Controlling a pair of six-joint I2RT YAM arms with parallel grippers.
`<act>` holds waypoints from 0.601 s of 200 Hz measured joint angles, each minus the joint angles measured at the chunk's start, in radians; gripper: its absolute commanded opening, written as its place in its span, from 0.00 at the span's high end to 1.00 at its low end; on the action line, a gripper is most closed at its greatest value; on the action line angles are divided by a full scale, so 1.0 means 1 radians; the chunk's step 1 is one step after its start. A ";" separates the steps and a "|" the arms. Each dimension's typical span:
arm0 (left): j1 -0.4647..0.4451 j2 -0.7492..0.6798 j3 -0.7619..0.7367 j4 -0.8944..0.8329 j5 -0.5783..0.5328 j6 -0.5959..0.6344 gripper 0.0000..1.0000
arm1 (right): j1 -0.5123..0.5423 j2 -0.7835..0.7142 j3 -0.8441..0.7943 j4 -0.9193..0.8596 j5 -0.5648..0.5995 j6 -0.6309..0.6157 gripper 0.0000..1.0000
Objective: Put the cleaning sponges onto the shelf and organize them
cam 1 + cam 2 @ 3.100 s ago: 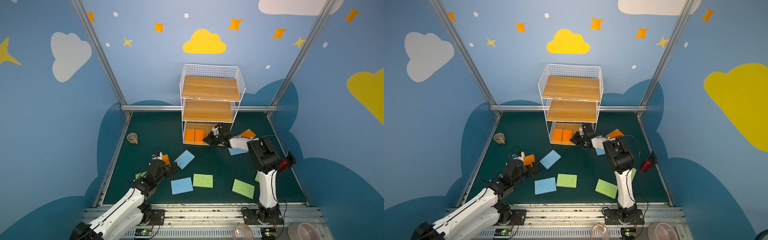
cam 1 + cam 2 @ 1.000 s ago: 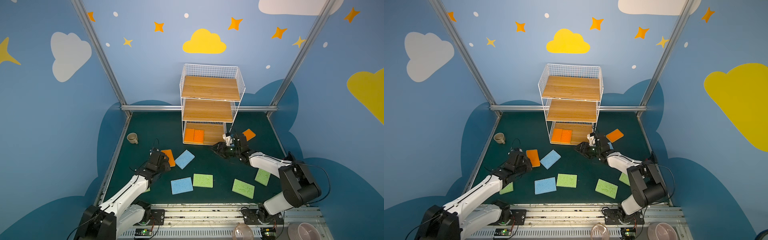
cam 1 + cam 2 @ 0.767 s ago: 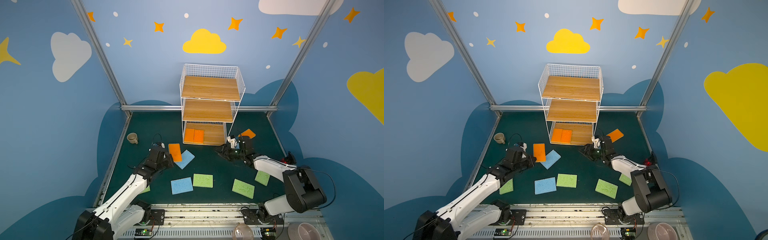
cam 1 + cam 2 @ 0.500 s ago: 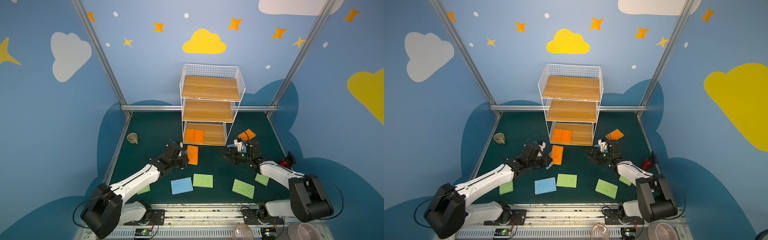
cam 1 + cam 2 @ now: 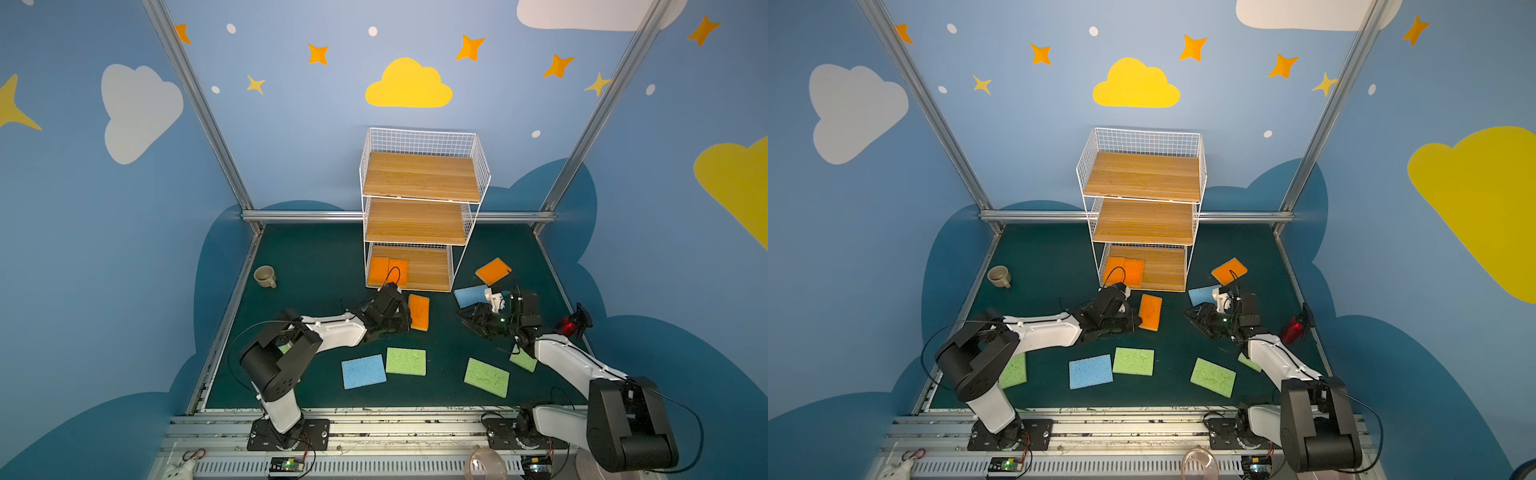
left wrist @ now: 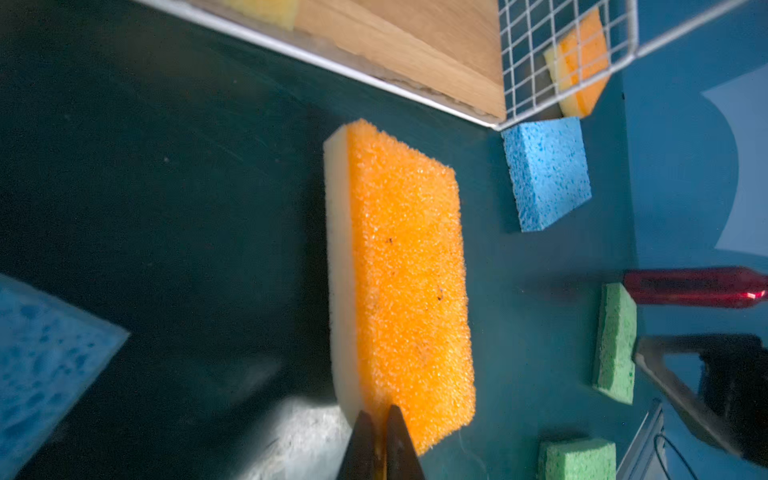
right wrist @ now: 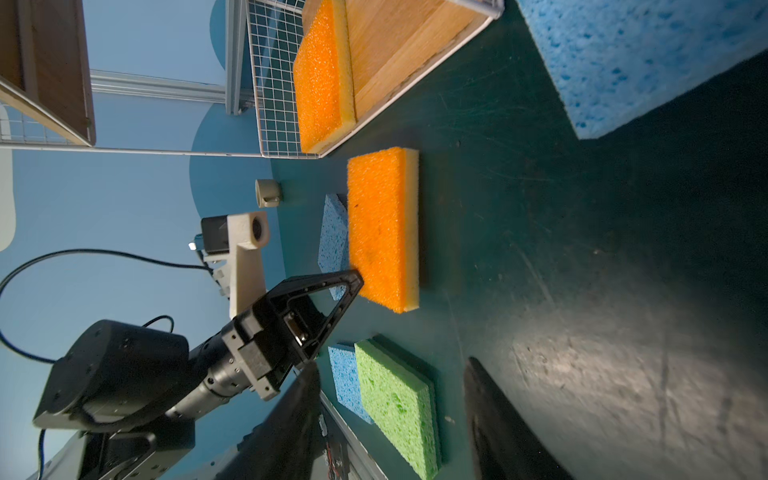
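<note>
Just in front of the shelf [image 5: 419, 176], the left tool [image 6: 379, 419] pinches the near end of an orange sponge [image 5: 419, 311] lying on the green tabletop [image 5: 324, 266]. Two orange sponges [image 5: 387, 270] sit side by side on the shelf's bottom board. Nearby, the right tool [image 5: 471, 322] hovers with jaws apart, empty.

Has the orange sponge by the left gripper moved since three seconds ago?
Yes. In both top views the orange sponge has gone rightward to the shelf, now lying just before its bottom board.
</note>
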 measured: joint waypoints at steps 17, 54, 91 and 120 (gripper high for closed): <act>0.000 0.019 0.000 0.024 -0.002 -0.010 0.30 | 0.000 0.001 0.000 -0.010 -0.001 -0.010 0.50; -0.005 0.006 -0.003 0.053 -0.017 -0.017 0.01 | 0.029 0.012 -0.005 -0.018 0.010 -0.018 0.53; -0.013 -0.076 -0.005 0.021 -0.035 0.011 0.01 | 0.126 0.033 -0.015 -0.018 0.049 -0.013 0.53; -0.023 -0.191 -0.033 0.003 -0.060 0.039 0.01 | 0.191 0.092 -0.015 0.002 0.080 0.000 0.53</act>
